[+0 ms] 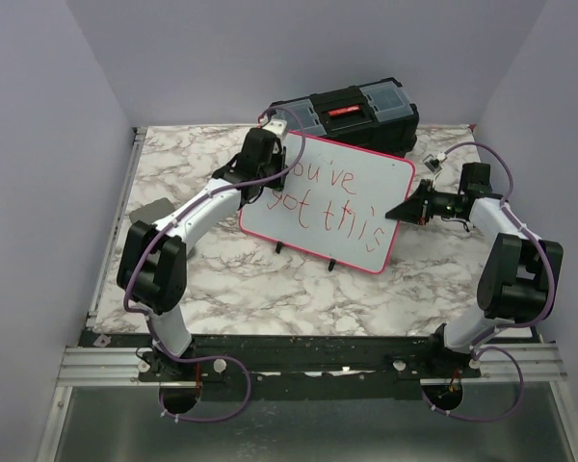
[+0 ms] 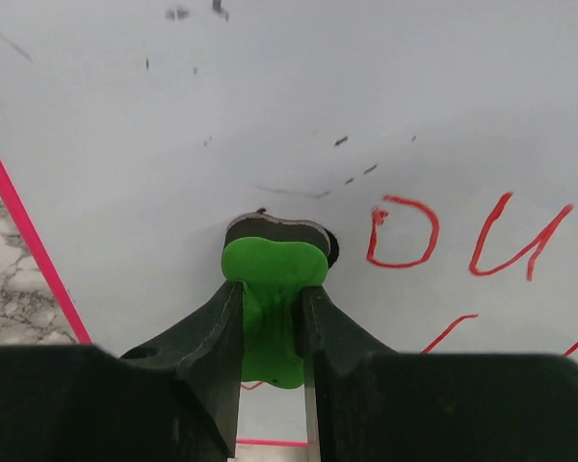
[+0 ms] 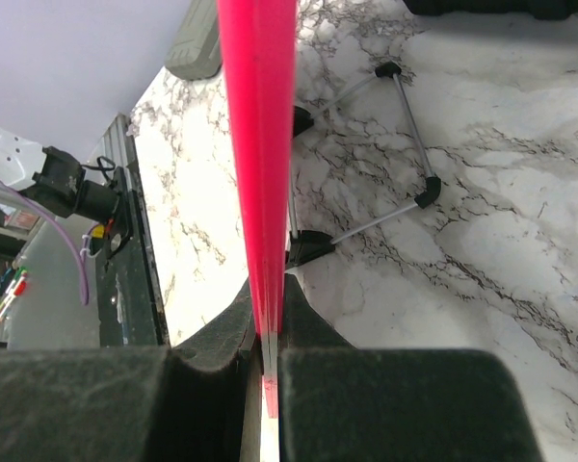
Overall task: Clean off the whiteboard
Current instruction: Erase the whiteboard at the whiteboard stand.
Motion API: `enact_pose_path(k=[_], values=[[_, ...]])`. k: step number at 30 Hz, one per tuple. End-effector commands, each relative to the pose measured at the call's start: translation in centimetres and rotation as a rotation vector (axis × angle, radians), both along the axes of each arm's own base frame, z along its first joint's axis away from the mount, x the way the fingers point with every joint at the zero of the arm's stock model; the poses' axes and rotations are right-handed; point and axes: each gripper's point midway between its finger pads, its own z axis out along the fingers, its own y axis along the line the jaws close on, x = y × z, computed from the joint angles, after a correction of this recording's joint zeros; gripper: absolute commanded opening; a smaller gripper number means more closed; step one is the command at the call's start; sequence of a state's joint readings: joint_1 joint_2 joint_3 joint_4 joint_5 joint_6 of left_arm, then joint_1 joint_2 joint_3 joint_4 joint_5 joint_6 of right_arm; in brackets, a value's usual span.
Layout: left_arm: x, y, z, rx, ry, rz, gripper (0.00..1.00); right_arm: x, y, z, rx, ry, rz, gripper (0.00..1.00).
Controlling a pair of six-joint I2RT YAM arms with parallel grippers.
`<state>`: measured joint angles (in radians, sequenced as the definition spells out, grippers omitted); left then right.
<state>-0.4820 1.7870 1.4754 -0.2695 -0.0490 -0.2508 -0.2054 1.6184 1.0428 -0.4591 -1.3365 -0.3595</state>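
Right fingers (image 3: 220, 339) — whiteboard (image 3: 260, 144) edge tight between them

Free along the near edge of the tabletop (image 1: 270, 294) and in its far left corner. Blocked mid-table by the whiteboard (image 1: 366, 188), propped aslant on a wire stand (image 3: 411, 135). Barred at the far edge by the black toolbox (image 1: 361, 111) just behind. Crossed on the left by the left arm (image 1: 207, 207), beside a grey pad (image 1: 149, 214) at the left edge. Closed on the right by the right gripper (image 3: 267, 313), clamped on the board's rim.
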Motion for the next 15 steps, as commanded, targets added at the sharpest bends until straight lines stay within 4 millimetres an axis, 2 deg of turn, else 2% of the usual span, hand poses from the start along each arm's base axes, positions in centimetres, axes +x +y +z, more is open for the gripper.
enact_pose_path(k=[1, 4, 7, 12, 15], values=[[-3.7, -0.5, -6.5, 0.05, 0.125, -0.047, 0.0, 1.2, -0.2, 0.7, -0.03, -0.111, 0.015, 0.01], [-5.2, -1.5, -7.1, 0.042, 0.133, -0.063, 0.0, 1.2, -0.2, 0.6, -0.03, -0.107, 0.014, 0.01], [-5.5, -1.9, -6.6, 0.031, 0.126, -0.059, 0.0, 1.2, -0.2, 0.7, -0.031, -0.111, 0.015, 0.01], [-3.7, -1.1, -3.9, 0.033, 0.079, -0.03, 0.0, 1.1, -0.2, 0.7, -0.03, -0.11, 0.016, 0.01], [-1.7, 0.6, -2.2, 0.021, 0.056, 0.017, 0.0, 1.1, -0.2, 0.9, -0.031, -0.116, 0.015, 0.01]])
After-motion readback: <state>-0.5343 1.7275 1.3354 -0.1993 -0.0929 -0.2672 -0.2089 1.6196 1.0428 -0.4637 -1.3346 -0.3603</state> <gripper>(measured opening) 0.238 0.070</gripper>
